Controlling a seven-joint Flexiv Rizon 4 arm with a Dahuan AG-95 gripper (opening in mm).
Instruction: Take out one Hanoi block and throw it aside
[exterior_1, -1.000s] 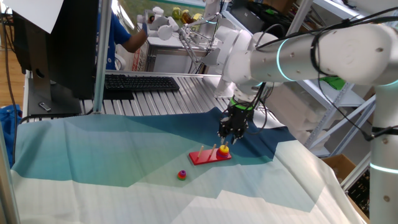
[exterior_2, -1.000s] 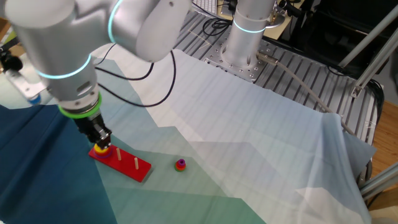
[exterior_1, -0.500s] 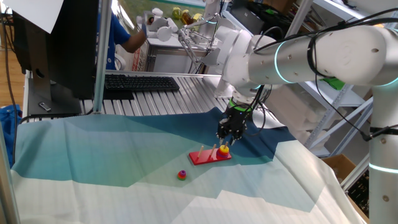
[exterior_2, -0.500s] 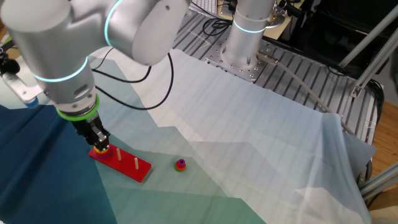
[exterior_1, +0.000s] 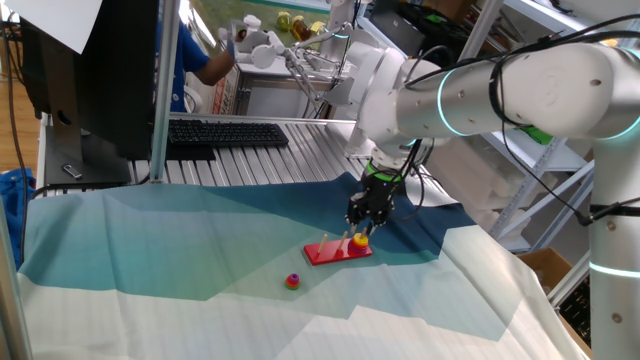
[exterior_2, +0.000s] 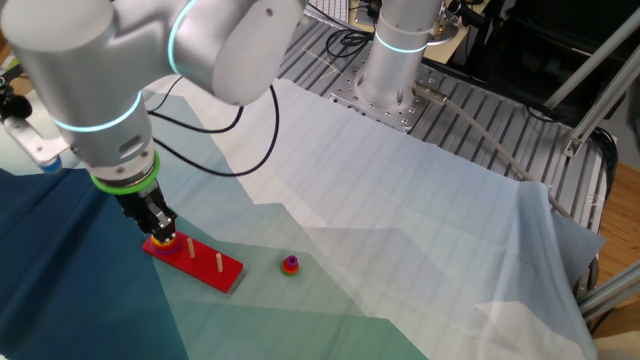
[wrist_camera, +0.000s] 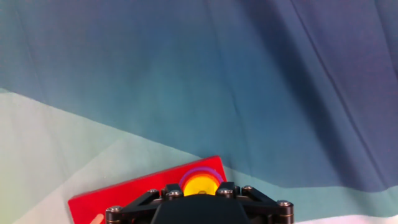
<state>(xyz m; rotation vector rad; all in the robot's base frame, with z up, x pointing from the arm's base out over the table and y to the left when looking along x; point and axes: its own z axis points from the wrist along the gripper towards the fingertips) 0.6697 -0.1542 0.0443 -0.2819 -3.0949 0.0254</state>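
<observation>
Gripper (exterior_1: 359, 227) lower than a second ago, jaws apart, poised right over yellow block (exterior_1: 361, 240) on base (exterior_1: 336, 251); grasp likely next, nothing held.

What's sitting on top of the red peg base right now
A stack of rings with the yellow Hanoi block uppermost sits at one end of the red peg base; two bare pegs stand beside it. The gripper hides the stack's peg.

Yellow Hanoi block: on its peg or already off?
On. The yellow Hanoi block sits stacked at one end of the red base, under the gripper.
</observation>
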